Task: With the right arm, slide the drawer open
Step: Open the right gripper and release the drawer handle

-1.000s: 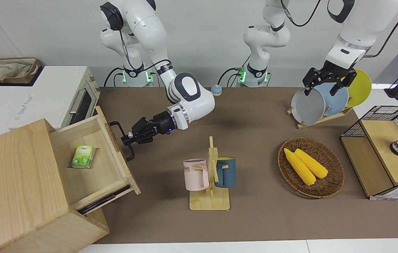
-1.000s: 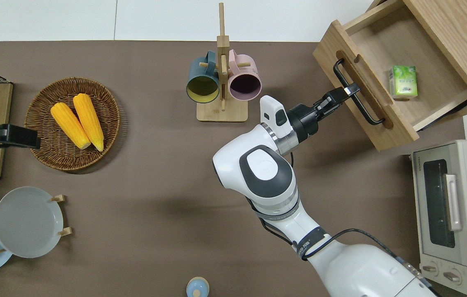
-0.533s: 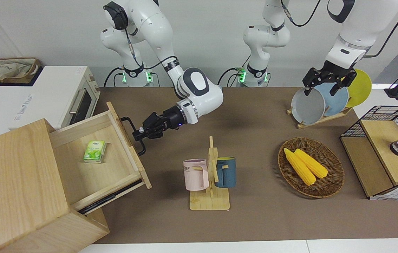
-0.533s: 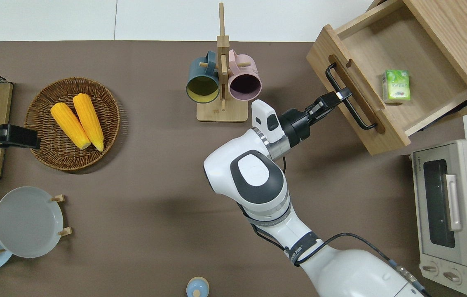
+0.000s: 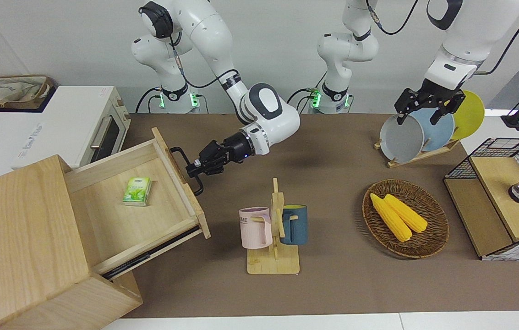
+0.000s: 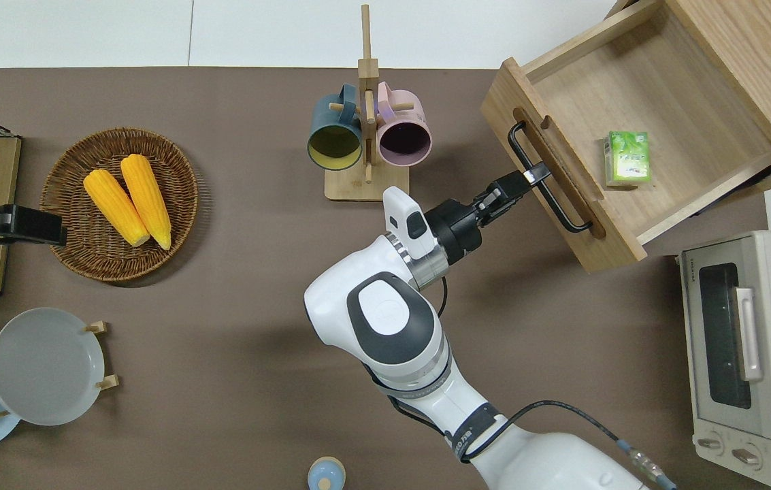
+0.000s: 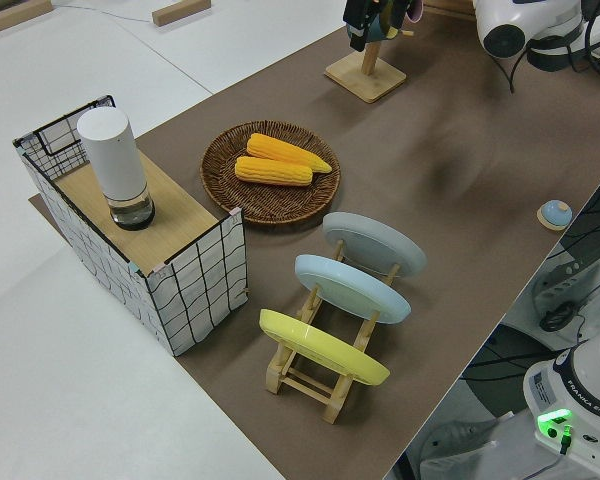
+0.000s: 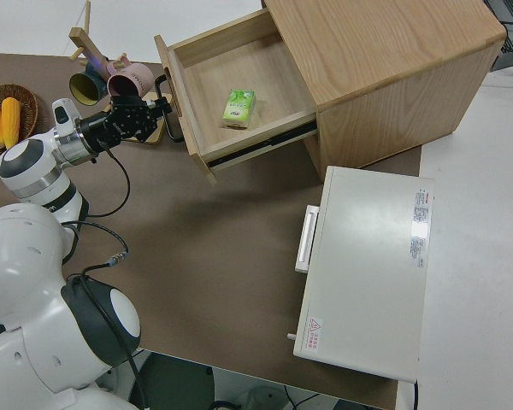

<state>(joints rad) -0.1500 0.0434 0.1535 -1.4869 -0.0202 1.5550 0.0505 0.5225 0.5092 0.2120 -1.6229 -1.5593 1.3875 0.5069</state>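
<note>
The pale-wood drawer (image 5: 117,224) stands pulled far out of the big wooden box (image 5: 16,238), at the right arm's end of the table. A small green packet (image 6: 627,158) lies on the drawer's floor. My right gripper (image 5: 193,166) is shut on the black bar handle (image 6: 552,187) on the drawer's front, with the right arm (image 6: 392,327) stretched low across the table. The overhead view shows the gripper (image 6: 533,175) gripping near the middle of the bar. The right side view shows the same hold (image 8: 158,107). My left arm is parked, its gripper (image 5: 424,110) open.
A wooden mug rack (image 5: 274,256) with a pink and a blue mug stands close to the drawer's front. A white toaster oven (image 6: 746,354) sits beside the box, nearer the robots. A wicker basket (image 5: 438,238) of corn, a plate rack (image 5: 394,162) and a wire-mesh cabinet (image 5: 497,197) fill the left arm's end.
The drawer has slid farther out of the box toward the mug rack, drawn by the right gripper on its handle. The green packet rode along with it. The left arm stayed still.
</note>
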